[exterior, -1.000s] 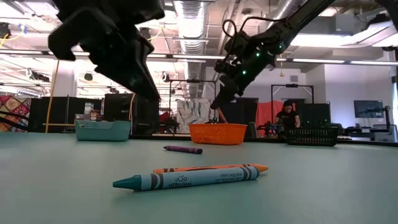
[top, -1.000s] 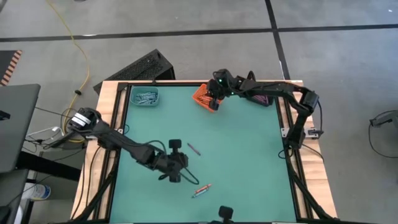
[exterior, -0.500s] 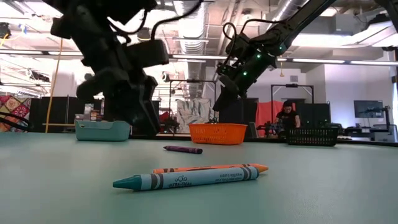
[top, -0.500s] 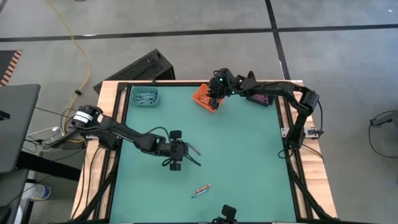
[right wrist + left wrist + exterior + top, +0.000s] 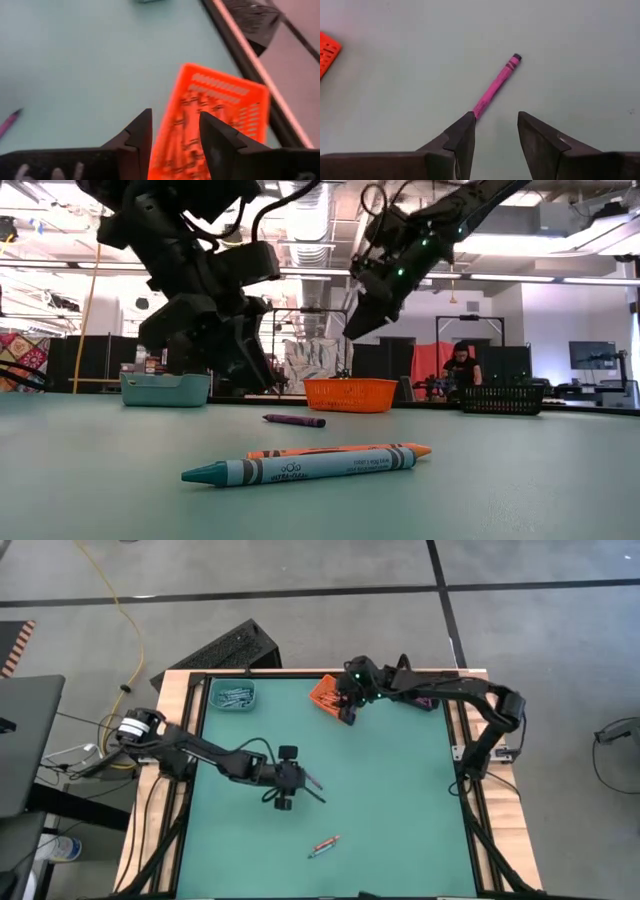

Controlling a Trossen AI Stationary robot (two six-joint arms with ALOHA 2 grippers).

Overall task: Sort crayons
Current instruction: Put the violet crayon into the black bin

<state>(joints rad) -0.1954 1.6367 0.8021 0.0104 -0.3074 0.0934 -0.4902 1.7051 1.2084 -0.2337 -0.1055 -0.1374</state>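
Hovering over the middle of the table [image 5: 400, 800], the left end effector [image 5: 495, 131] has its fingers spread and lined up on the purple crayon [image 5: 495, 87] just ahead, evidently for a pick. Up at the far edge, the right end effector [image 5: 174, 131] hangs spread and empty above the orange bin [image 5: 220, 115], as if done dropping there. Two more crayons, a blue one [image 5: 300, 467] and an orange one [image 5: 345, 449], lie together nearer the front. Compared with a second earlier, both sets of fingers have opened and the left arm has shifted slightly closer to the purple crayon
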